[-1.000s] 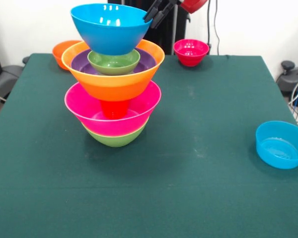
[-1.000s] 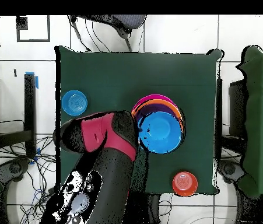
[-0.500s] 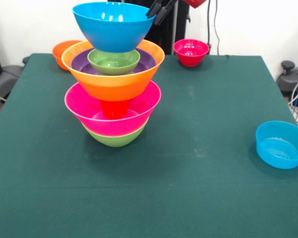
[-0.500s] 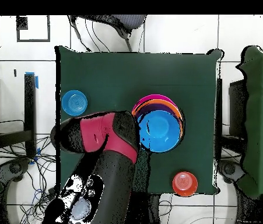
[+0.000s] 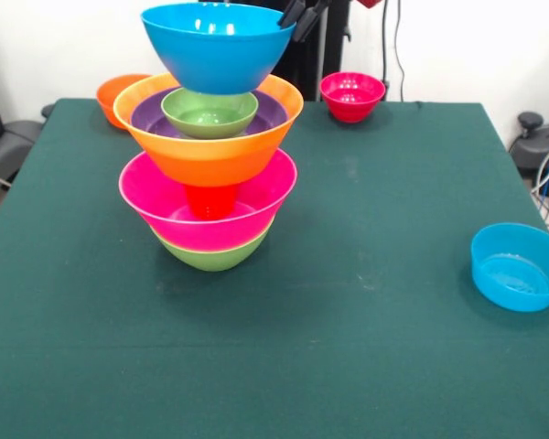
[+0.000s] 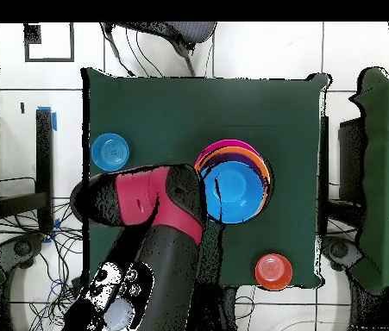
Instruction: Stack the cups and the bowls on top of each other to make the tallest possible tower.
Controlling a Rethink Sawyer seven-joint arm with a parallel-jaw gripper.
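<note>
The tower (image 5: 209, 174) stands left of the table's middle: a green bowl (image 5: 212, 255) lowest, then a large pink bowl (image 5: 160, 207), an upturned red cup (image 5: 210, 198), a large orange bowl (image 5: 210, 157), a purple bowl (image 5: 146, 113) and a small green bowl (image 5: 209, 112). My gripper (image 5: 297, 13) is shut on the right rim of a medium blue bowl (image 5: 217, 46) and holds it just above the small green bowl. In the overhead view the blue bowl (image 6: 235, 190) covers most of the tower and the arm (image 6: 146, 207) hides the gripper.
A small orange bowl (image 5: 110, 91) sits at the far left, at the lower right in the overhead view (image 6: 272, 271). A small red bowl (image 5: 351, 95) sits at the far edge right of the tower. A small blue bowl (image 5: 517, 267) lies near the right edge, near the left edge in the overhead view (image 6: 109, 151).
The held blue bowl has moved slightly up and to the right in the front view, with the gripper. The tower and loose bowls have not moved.
</note>
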